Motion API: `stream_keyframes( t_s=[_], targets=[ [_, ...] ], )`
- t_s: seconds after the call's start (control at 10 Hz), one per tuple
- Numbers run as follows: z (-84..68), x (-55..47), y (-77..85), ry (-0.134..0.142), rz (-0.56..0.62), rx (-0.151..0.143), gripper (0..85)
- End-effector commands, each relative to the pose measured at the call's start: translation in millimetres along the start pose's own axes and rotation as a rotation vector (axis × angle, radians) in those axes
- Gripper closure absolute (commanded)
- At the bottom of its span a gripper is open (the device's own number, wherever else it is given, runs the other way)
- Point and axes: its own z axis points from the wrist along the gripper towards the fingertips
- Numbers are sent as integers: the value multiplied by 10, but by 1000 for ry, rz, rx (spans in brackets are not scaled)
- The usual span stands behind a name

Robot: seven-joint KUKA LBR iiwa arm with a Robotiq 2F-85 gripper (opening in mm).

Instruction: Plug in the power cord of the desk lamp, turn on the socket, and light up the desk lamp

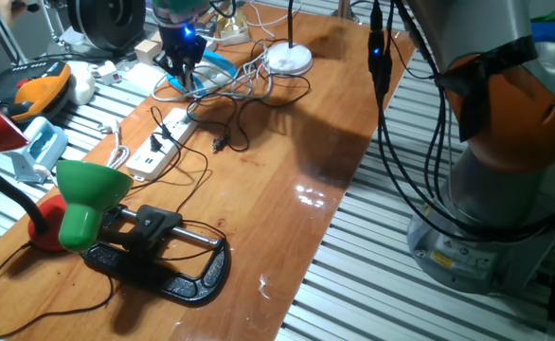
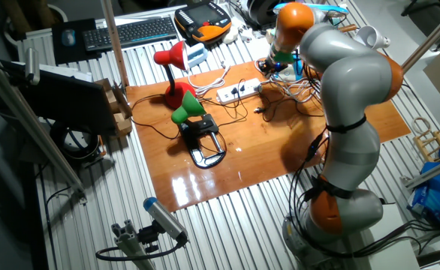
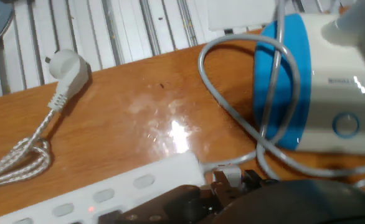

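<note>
The desk lamp stands at the table's far end on its white disc base (image 1: pixel 289 59) with a thin dark stem. Pale cables (image 1: pixel 249 83) lie tangled between it and my gripper (image 1: pixel 181 76). The gripper hovers low over the far end of the white socket strip (image 1: pixel 159 142), its fingers nearly closed on something. In the hand view, a white plug (image 3: pixel 67 65) lies loose on the wood near the table's edge, and its braided cable (image 3: pixel 20 155) runs off to the left. The strip (image 3: pixel 108 186) shows just under the hand, with a small red light on it.
A blue and white device (image 3: pixel 313 81) with a grey cable looped over it lies beside the gripper. A thin black cord with a small plug (image 1: pixel 219 144) lies next to the strip. A green lamp (image 1: pixel 88 199) on a black clamp and a red lamp (image 2: pixel 171 60) stand at the near end.
</note>
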Motion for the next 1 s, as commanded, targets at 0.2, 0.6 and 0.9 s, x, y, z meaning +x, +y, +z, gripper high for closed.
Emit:
stream_keyframes(
  t_s=[0.2, 0.6, 0.9],
  targets=[
    [-86, 67, 57, 17, 45, -5, 850],
    [-89, 218, 189, 41, 166, -11, 850],
    [-88, 232, 218, 96, 343, -10, 850]
  ],
)
